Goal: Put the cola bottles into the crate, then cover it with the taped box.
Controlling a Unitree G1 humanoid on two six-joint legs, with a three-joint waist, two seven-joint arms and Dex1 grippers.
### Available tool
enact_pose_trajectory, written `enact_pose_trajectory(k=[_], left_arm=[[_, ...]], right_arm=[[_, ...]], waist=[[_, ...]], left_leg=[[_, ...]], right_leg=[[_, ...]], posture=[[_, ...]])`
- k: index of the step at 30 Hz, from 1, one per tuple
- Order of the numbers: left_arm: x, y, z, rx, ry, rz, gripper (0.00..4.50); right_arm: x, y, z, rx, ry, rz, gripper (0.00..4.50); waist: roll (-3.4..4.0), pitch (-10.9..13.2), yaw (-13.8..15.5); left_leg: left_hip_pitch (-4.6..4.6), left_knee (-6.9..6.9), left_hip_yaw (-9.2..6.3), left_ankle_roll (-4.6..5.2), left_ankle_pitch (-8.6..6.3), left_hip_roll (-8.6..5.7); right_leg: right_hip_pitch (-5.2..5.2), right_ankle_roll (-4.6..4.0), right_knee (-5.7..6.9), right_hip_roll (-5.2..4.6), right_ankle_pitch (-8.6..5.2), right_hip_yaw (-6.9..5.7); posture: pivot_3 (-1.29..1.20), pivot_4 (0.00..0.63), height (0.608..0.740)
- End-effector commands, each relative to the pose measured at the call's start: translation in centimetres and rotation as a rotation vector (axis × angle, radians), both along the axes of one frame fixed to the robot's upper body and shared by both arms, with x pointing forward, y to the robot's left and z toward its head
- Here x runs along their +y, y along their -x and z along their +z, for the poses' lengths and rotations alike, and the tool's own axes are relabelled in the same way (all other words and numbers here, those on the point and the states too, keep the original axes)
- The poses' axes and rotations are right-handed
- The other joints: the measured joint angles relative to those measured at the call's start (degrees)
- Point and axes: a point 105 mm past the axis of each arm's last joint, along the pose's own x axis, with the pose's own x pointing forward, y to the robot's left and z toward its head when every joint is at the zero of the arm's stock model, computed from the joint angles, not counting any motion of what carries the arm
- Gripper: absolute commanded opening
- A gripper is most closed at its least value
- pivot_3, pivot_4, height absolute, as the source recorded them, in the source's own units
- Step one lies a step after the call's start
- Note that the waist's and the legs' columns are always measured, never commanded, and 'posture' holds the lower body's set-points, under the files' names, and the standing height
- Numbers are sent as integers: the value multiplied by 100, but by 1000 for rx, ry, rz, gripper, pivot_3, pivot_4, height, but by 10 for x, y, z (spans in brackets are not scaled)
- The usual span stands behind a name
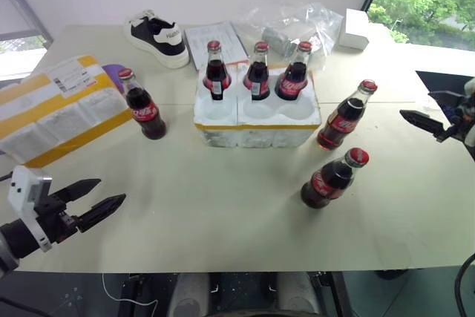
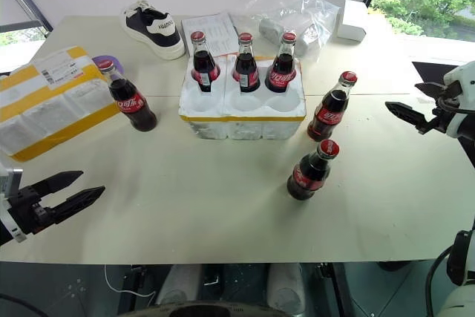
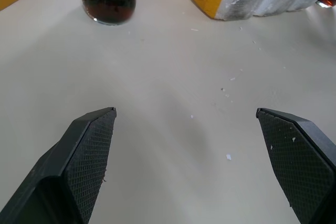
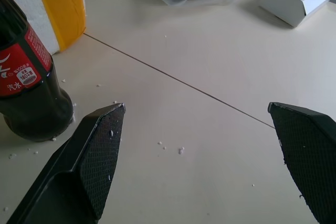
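**Three bottles in, three out, both grippers open and empty**

Crate (image 1: pixel 256 125) mid-table, yellow band round its top rim. Back row filled: three bottles (image 1: pixel 257 72) upright in the far wells. Front three wells bare. Taped box (image 1: pixel 56 109) lying at the table's left side, well clear of the crate, not yet needed.

Three loose bottles upright on the table. Left bottle (image 1: pixel 144 105) between taped box and crate, just beside the box's near corner. Right bottle (image 1: pixel 345 115) just off the crate's right end. Near bottle (image 1: pixel 334 178) in front of that one, closer to the table's front edge.

Left gripper (image 1: pixel 93 202) low at the front-left corner, jaws spread wide, nothing between them. Left bottle ahead of it and slightly toward the middle, base seen in the left wrist view past the fingertips (image 3: pixel 94 145), with the crate's corner beyond. Right gripper (image 2: pixel 415 116) out over the table's right side, jaws likewise wide and empty, aimed toward the crate's side; right bottle just beside one of its fingers in the right wrist view.

Judged nearest pairings: left arm for the left bottle, right arm for either bottle on the right. All long axes vertical, so a level side-on grasp round the body looks apt. Plenty of bare table (image 1: pixel 223 213) in front of the crate for approach; right pair close together, some risk of knocking one while taking the other.
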Motion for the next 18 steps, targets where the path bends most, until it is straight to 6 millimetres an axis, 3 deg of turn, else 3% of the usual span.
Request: enact_pose_trajectory(k=[1, 12, 18], left_arm=[[-4, -2, 7, -42, -23, -16, 4479], [4, -7, 11, -60, -6, 28, 4479], [3, -14, 24, -109, -28, 19, 4479]], right_arm=[[-4, 2, 16, -62, 5, -6, 4500], [-5, 3, 11, -44, -26, 5, 4500], [-1, 7, 10, 0, -52, 57, 4500]], waist=[[0, 0, -1], [0, 0, -1], [0, -1, 7]], left_leg=[[0, 0, 0, 0, 0, 0], [0, 1, 0, -1, 1, 0], [0, 3, 0, -1, 1, 0]], right_leg=[[0, 0, 0, 0, 0, 0], [1, 0, 1, 1, 0, 0], [3, 1, 1, 1, 1, 0]], posture=[[0, 150, 740], [0, 150, 740], [0, 150, 740]])
